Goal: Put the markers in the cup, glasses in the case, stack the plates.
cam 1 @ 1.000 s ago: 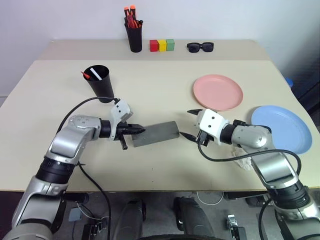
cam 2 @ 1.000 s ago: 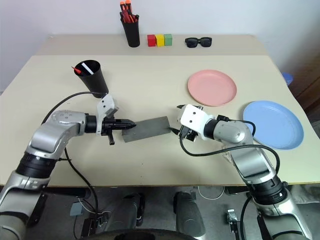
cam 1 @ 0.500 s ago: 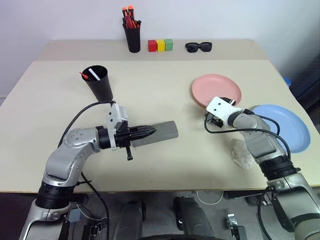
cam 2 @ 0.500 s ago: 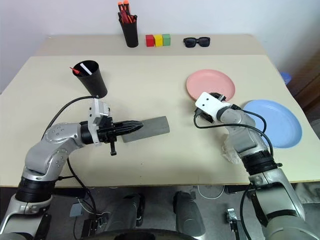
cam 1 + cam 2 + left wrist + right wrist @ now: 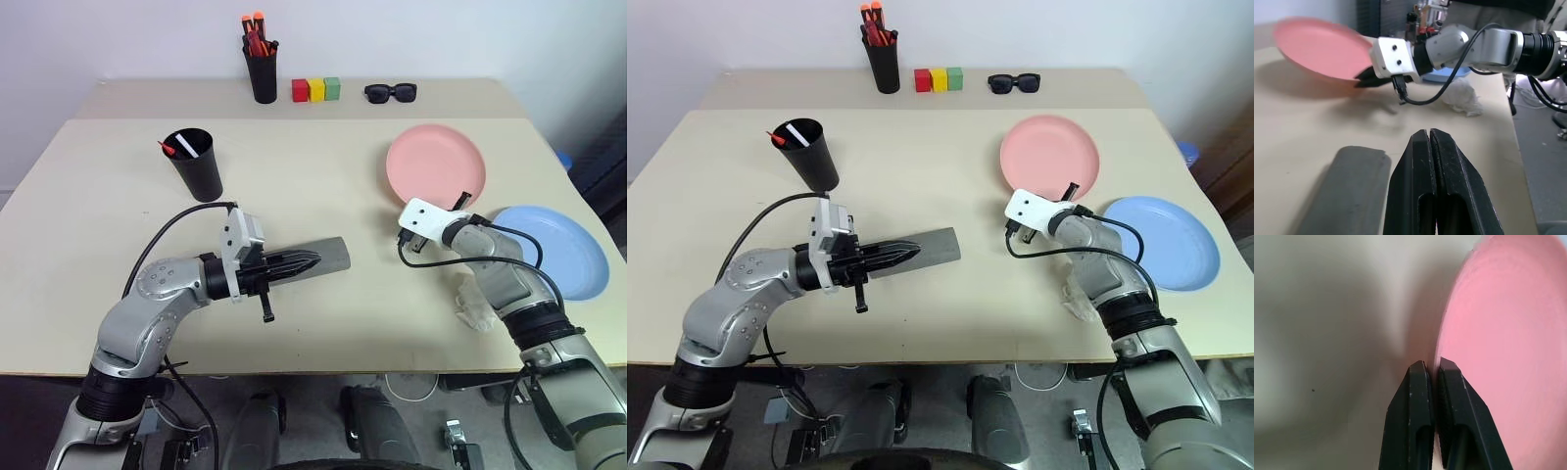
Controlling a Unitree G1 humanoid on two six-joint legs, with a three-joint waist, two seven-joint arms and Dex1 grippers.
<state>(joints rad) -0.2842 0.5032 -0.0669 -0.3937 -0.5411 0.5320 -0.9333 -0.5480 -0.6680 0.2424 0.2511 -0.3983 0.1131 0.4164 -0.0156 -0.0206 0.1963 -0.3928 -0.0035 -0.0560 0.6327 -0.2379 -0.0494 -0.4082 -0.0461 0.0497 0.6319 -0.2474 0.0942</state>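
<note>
Beige desk (image 5: pixel 323 186): right end effector (image 5: pixel 460 202) is pinching pink plate (image 5: pixel 431 162) by its thin, light, slippery-looking rim, tilting it; left end effector (image 5: pixel 312 261) is hovering closed, empty.

No text, label, brand, number or sign can be read on anything in these views, on the worktop or elsewhere

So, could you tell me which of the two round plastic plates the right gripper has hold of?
The salmon pink plate: the right gripper is shut on its near rim, tilting it. The light blue plate lies flat, untouched.
</note>
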